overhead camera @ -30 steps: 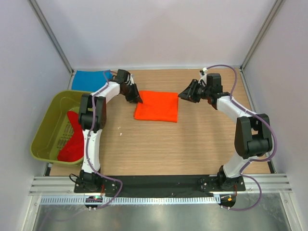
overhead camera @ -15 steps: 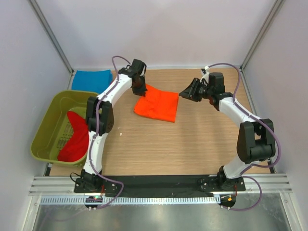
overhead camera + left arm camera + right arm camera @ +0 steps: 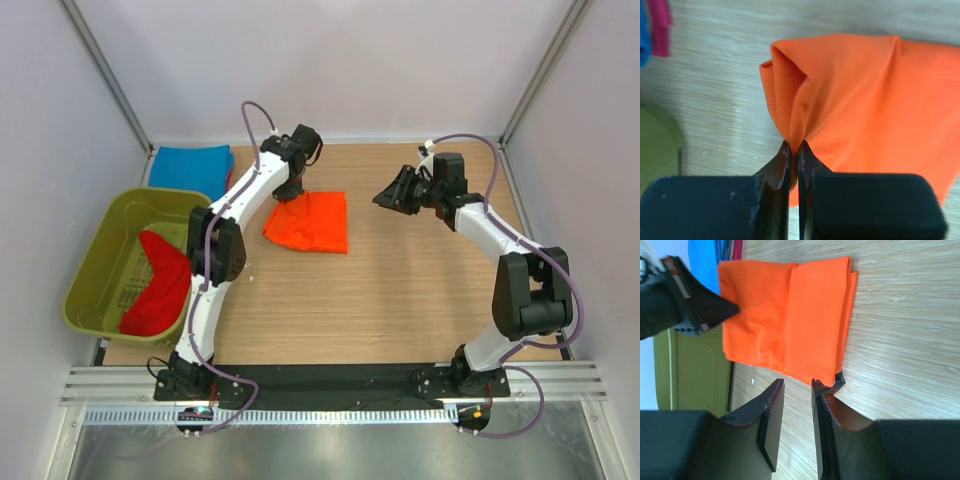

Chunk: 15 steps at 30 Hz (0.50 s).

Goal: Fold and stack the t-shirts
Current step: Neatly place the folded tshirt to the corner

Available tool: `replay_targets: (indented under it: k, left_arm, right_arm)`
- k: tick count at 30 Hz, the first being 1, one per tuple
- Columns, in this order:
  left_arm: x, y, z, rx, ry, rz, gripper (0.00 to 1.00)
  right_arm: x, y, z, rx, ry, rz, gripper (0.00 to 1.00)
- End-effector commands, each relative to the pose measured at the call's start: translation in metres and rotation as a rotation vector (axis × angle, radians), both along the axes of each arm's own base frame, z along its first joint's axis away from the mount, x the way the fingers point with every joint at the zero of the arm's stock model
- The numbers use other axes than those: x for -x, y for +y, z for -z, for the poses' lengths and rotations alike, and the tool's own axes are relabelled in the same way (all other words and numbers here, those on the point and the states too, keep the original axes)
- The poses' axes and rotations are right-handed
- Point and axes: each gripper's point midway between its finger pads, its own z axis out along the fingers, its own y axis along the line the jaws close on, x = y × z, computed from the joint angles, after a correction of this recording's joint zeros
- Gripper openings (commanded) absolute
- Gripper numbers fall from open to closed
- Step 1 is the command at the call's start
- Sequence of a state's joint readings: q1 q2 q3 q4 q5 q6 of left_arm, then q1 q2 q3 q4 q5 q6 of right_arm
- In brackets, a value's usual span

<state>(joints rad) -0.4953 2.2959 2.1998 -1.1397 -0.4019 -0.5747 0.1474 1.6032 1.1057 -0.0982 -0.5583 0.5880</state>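
The bright orange t-shirt (image 3: 310, 224) lies folded on the table's back middle. My left gripper (image 3: 291, 193) is shut on its back left corner, and the cloth (image 3: 860, 90) rises in a pinched ridge into the closed tips (image 3: 794, 148). A short way to the shirt's right, my right gripper (image 3: 386, 198) stands open with nothing between its fingers (image 3: 774, 410); the orange t-shirt (image 3: 785, 315) lies just beyond them. A blue t-shirt (image 3: 190, 164) lies folded at the back left. A red t-shirt (image 3: 160, 286) lies in the tub.
The olive-green tub (image 3: 88, 268) stands at the left edge. White walls and metal posts close in the back and sides. Bare wood (image 3: 360, 300) stretches in front of the orange shirt. A strip of pink cloth (image 3: 660, 25) shows beside the blue one.
The left gripper has shut on the orange shirt's corner and lifted it; the shirt has slid a little to the left. The right arm has hardly moved.
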Motion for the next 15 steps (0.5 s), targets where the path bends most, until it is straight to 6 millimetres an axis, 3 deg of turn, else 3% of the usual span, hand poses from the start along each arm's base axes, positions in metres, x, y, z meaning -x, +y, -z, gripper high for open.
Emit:
replay_targets:
  k: [1,6,9,13,15]
  left_arm:
    - [-0.007,0.016,-0.026,-0.103,-0.066,-0.029,0.00]
    - [-0.025,0.014,-0.030,-0.101,-0.098,0.061,0.00]
    - [-0.044,0.029,-0.035,-0.089,-0.123,0.084,0.00]
    - [-0.061,0.084,-0.052,-0.128,-0.118,0.056,0.00]
    - [-0.064,0.102,-0.068,-0.148,-0.136,0.057,0.00]
  right_arm:
    - [-0.004,-0.004,-0.018,0.011,-0.069,0.008,0.35]
    - [-0.004,-0.004,-0.016,0.017,-0.063,0.009,0.35]
    - [-0.004,-0.006,-0.018,0.022,-0.071,0.015,0.36]
    - [-0.004,-0.006,-0.019,0.017,-0.076,0.022,0.36]
    - [-0.005,-0.005,-0.018,0.013,-0.077,0.021,0.36]
